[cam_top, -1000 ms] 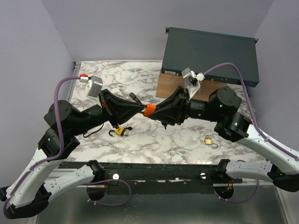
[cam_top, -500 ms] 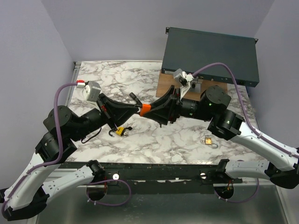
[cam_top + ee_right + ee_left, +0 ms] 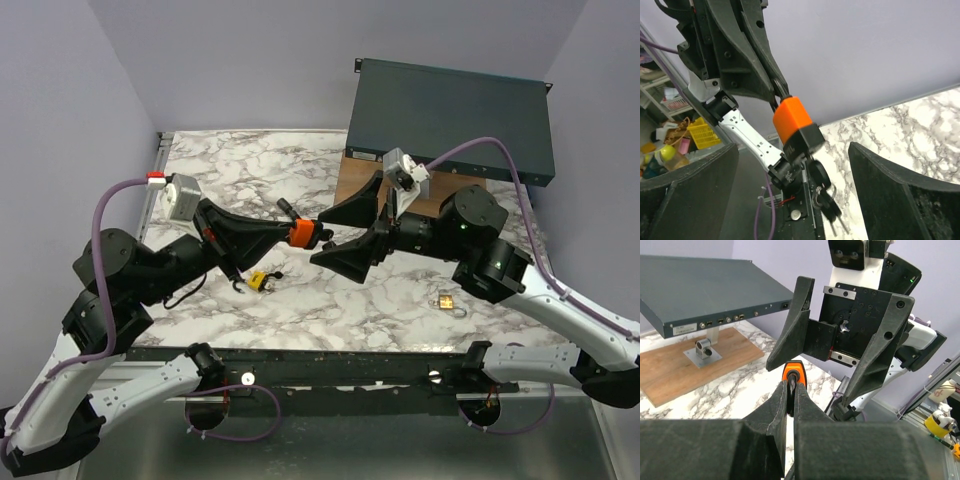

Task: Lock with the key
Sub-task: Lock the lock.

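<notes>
The left tool (image 3: pixel 289 232) is held up over the table (image 3: pixel 330 300), its fingers pressed together on the dark shackle of an orange lock (image 3: pixel 300 234). In the left wrist view the orange body pokes out just past the fingertips. Below and a little left of it, a yellow lock (image 3: pixel 259 281) lies on the table, its black shackle pointing left. In the right wrist view a bunch of keys (image 3: pixel 827 197) hangs under the orange lock's black end; whether one sits in the keyhole I cannot tell. The right tool (image 3: pixel 320 238) faces the left one with fingers spread wide, one on either side of the orange lock, gripping nothing. Further right a small brass lock (image 3: pixel 446 299) lies on the table, and behind it a dark box (image 3: pixel 450 110) rests on a wooden board (image 3: pixel 355 185)
</notes>
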Robot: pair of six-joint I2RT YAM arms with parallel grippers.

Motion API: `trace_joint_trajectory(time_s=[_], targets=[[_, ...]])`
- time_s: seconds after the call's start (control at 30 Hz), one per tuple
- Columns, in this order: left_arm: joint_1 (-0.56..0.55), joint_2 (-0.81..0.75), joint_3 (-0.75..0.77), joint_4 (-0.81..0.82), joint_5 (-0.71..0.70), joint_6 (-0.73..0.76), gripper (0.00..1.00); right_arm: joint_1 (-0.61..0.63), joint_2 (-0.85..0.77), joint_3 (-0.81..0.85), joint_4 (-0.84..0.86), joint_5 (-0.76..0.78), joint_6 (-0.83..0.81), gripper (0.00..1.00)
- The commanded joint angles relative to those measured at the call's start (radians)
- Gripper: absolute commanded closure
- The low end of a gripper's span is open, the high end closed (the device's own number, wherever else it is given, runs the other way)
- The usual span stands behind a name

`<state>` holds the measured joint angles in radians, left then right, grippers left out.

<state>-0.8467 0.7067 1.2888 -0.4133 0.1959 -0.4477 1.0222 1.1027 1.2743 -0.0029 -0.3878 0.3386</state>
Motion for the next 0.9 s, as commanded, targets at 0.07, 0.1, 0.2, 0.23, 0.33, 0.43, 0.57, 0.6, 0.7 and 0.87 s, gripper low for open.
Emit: trace_joint_trajectory(time_s=[0.07,0.1,0.2,0.23,0.33,0.43,0.57,0.6,0.7,0.87], targets=[[-0.002,-0.022,0.079,0.021,0.059,0.029,1.00,0.007,-0.068,0.014,-0.062,-0.005,-0.095,0.06],[-0.002,-0.023,0.082,0.020,0.065,0.029,1.00,0.008,-0.073,0.012,-0.063,-0.019,-0.098,0.06],[-0.002,-0.023,0.085,0.025,0.095,0.022,1.00,0.007,-0.071,0.018,-0.074,-0.091,-0.104,0.10],[-0.002,-0.022,0.089,0.024,0.106,0.020,1.00,0.007,-0.068,0.025,-0.080,-0.120,-0.105,0.10],[-0.002,-0.020,0.099,0.013,0.135,0.008,1.00,0.008,-0.058,0.040,-0.097,-0.177,-0.110,0.13],[-0.002,-0.026,0.099,0.017,0.167,0.000,1.00,0.007,-0.058,0.047,-0.103,-0.218,-0.110,0.17],[-0.002,-0.037,0.094,0.023,0.197,-0.008,1.00,0.008,-0.063,0.056,-0.103,-0.243,-0.106,0.25],[-0.002,-0.038,0.092,0.025,0.207,-0.010,1.00,0.008,-0.064,0.057,-0.103,-0.247,-0.104,0.27],[-0.002,-0.042,0.084,0.038,0.223,-0.019,1.00,0.008,-0.062,0.056,-0.106,-0.256,-0.104,0.30],[-0.002,-0.051,0.070,0.061,0.222,-0.031,1.00,0.008,-0.055,0.064,-0.114,-0.268,-0.102,0.41]])
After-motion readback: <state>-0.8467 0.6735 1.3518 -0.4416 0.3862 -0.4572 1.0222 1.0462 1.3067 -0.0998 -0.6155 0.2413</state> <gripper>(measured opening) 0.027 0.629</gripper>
